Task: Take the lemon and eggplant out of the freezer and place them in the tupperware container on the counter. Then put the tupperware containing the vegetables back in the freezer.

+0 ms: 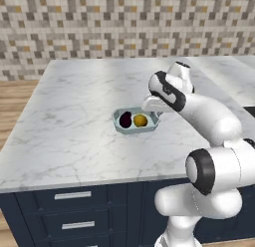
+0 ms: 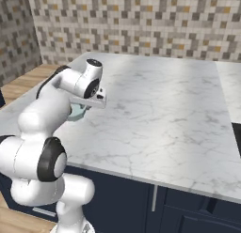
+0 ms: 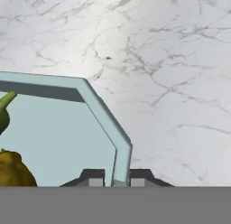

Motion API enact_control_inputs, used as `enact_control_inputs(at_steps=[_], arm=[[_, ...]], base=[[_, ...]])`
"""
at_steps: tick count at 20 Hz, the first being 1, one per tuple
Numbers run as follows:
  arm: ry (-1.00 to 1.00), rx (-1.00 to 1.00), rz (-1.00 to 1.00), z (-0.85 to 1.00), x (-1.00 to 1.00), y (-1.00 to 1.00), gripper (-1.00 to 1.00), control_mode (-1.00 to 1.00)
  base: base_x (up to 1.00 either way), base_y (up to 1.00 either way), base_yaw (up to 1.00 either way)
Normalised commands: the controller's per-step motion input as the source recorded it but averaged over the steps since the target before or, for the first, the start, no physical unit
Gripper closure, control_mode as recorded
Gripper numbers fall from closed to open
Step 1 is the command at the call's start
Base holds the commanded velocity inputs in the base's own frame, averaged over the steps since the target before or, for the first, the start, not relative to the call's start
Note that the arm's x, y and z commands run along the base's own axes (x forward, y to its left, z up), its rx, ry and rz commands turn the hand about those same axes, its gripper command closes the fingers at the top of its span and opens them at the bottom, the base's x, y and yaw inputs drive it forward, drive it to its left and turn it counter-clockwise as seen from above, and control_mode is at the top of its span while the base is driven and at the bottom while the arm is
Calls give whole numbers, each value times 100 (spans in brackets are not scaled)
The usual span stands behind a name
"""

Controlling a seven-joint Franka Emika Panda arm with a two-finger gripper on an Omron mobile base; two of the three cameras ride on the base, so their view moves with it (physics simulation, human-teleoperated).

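- Simulated kitchen, mosaic tile wall behind; white marble table (image 1: 64,126) over navy drawers.
- Pincer (image 3: 117,180) closed on the rim of the tupperware container (image 1: 152,122), at its right end.
- Container mid-table; eggplant (image 1: 125,120) and lemon (image 1: 140,120) inside, side by side.
- Step, as judged: filling done, container grasped. Next: lift level, carry to freezer without tipping.

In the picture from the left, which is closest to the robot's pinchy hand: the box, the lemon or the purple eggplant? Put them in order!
1. The tupperware container: the gripper is shut on its rim, on the arm's side.
2. The lemon: inside the container, in the half nearer the gripper.
3. The eggplant: inside too, in the far half, left of the lemon.
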Motion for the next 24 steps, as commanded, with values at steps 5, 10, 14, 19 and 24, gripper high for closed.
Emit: enact_control_inputs(at_steps=[5, 10, 14, 19, 24], arm=[[0, 0, -3, 100, -100, -6, 100, -100], [0, 1, -1, 100, -100, -8, 100, -100], [0, 1, -1, 94, -100, -4, 100, -100], [0, 0, -2, 70, -96, -3, 100, -100], [0, 0, -3, 33, -70, 0, 100, -100]], base=[[0, 0, 0], [0, 0, 0], [0, 0, 0], [0, 0, 0], [0, 0, 0]])
